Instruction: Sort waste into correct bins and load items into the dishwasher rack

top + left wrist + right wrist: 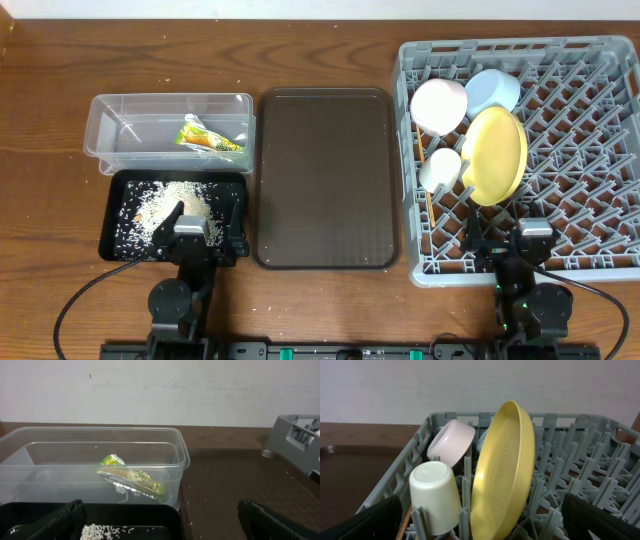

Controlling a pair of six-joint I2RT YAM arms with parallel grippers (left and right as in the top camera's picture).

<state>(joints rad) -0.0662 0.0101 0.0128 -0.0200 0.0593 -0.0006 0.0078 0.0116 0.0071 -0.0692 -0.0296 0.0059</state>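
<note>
The green-and-orange snack wrapper (210,137) (132,479) lies in the clear tub (120,108) (100,432). Pale rice grains (170,207) (102,532) are heaped in the black tray (112,240) (125,510). In the grey dishwasher rack (590,150) (570,450) the yellow plate (495,153) (505,470) stands on edge, beside the white cup (440,168) (434,492), white bowl (439,104) (451,442) and light blue bowl (492,90). Chopsticks (430,205) lie along the rack's left side. My left gripper (203,218) (162,527) hangs open over the black tray's near edge. Open and empty, my right gripper (503,242) (482,525) sits at the rack's near edge.
A large brown serving tray (327,178) (225,490) lies between the bins and the rack, with a few stray grains on it. Both arm bases stand at the table's front edge. A plain wall rises behind the table.
</note>
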